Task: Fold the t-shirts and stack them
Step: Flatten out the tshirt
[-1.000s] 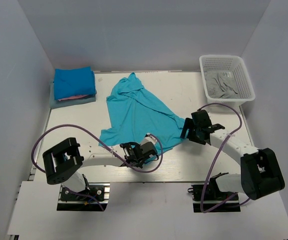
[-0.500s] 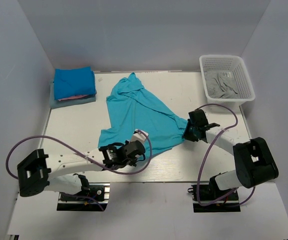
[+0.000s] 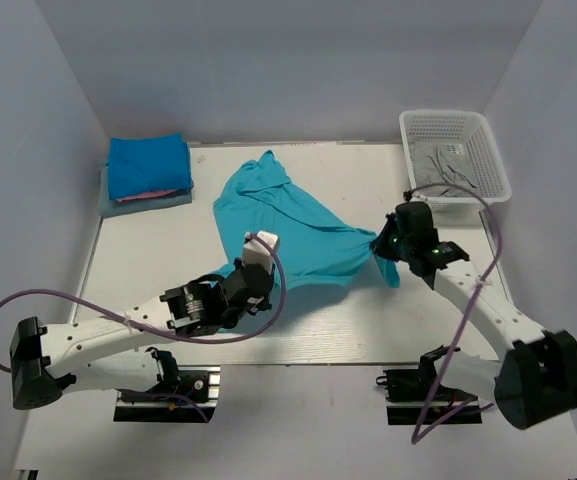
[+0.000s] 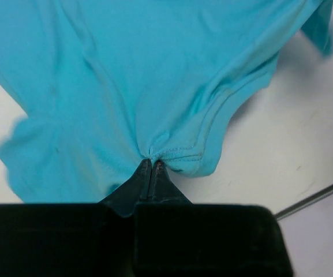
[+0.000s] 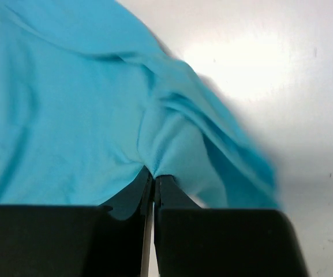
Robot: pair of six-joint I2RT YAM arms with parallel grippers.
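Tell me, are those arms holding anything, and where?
Yes, the turquoise t-shirt. The left pincer pinches a stitched hem; the right pincer pinches bunched fabric at its opposite edge.

Four tees in plain view: one turquoise tee (image 3: pixel 288 225) and three stacked, namely blue tee (image 3: pixel 148 165), pink tee (image 3: pixel 153 194) and grey-blue tee (image 3: pixel 128 207). One basket (image 3: pixel 455 120), with one grey cloth (image 3: pixel 446 172) in it, kind unclear. Two arms: left arm (image 3: pixel 118 335), right arm (image 3: pixel 478 300). Two grippers: left gripper (image 4: pixel 150 163), right gripper (image 5: pixel 153 175). Two purple cables (image 3: pixel 48 292). One table (image 3: pixel 148 260).
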